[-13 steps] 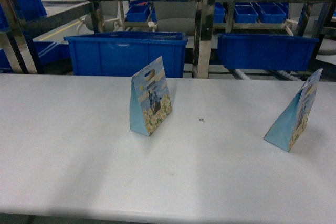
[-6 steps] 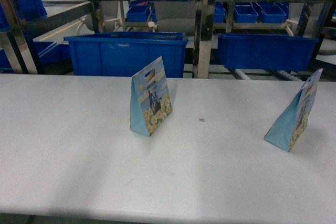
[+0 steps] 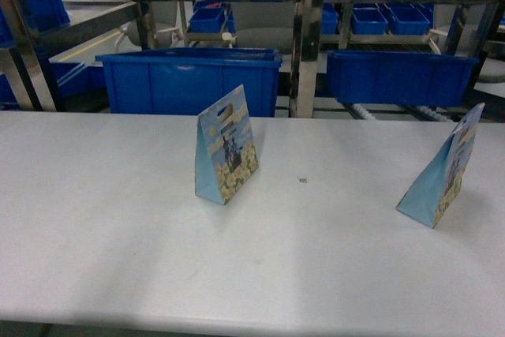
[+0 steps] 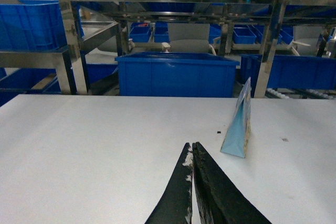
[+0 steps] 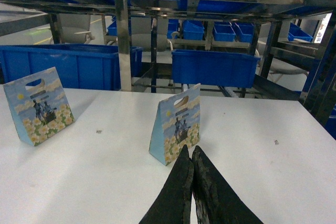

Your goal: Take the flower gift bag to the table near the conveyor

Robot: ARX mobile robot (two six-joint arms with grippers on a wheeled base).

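While I watch through the head camera, two flower gift bags stand upright on the white table point(image 3: 102, 219). One flower gift bag point(image 3: 226, 146) sits near the middle of the table, its printed face showing a blue sky, pale flowers and a small dark picture that may be two figures, though it is too small for me to be sure. The second gift bag point(image 3: 444, 170) stands well apart from it, close to the table's right edge, leaning slightly and turned so I mostly see its plain blue side. Between them lies a tiny dark speck point(image 3: 303, 180).

Behind the table runs the stainless-steel conveyor point(image 3: 304, 37), with its shiny upright post and rails. Blue plastic bins point(image 3: 189, 80) rest on its lower level just past the table's far edge.

From the left wrist camera, my left end effector point(image 4: 192, 148) hangs over the table with its black fingers pressed together, clenched on nothing. From the right wrist camera, my right end effector point(image 5: 191, 153) is likewise clenched and empty, its tips just in front of the nearer bag's base.
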